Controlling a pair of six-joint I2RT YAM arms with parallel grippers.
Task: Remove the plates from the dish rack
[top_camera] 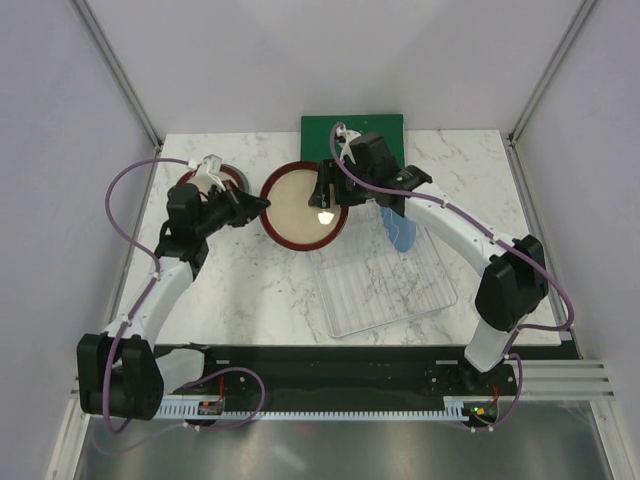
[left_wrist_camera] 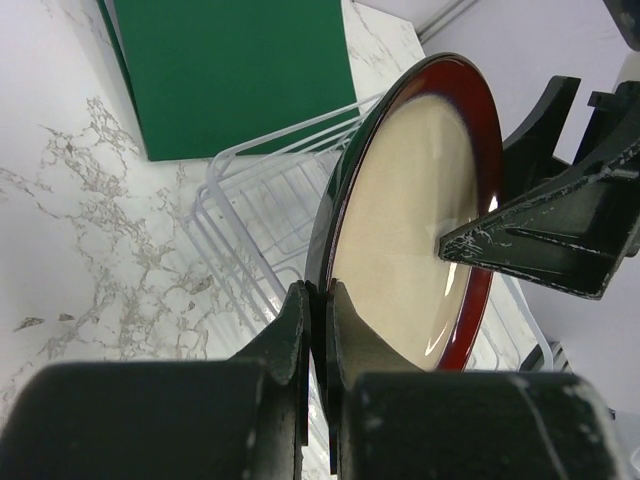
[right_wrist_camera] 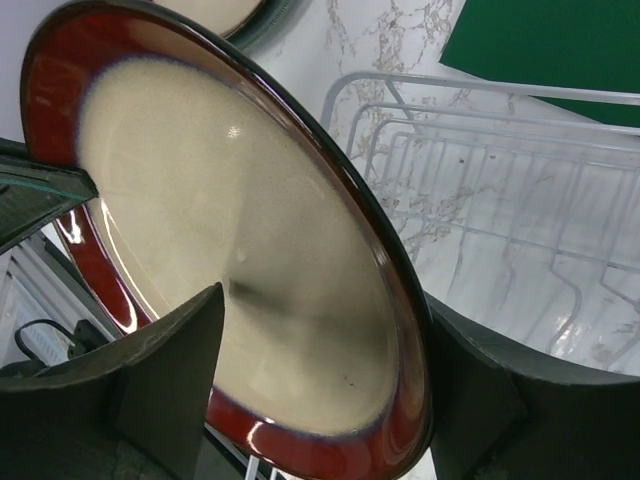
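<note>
- The red-rimmed plate (top_camera: 304, 208) is near the frame's centre, over the bench (top_camera: 250, 290), up-left of the dish rack (top_camera: 385, 285).
- The left fingers (top_camera: 256, 205) are clamped tight on its left rim and alone carry it.
- The right fingers (top_camera: 326, 192) stand wide astride the right rim, gripping nothing.
- Best to back the right arm clear first, then move the plate steadily toward the unloaded plates (top_camera: 230, 177) at upper left.

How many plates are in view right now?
3. A red-rimmed plate in the left claw; a blue plate in the rack; a second red plate on the table, far left. Another may hide beneath it.
</note>
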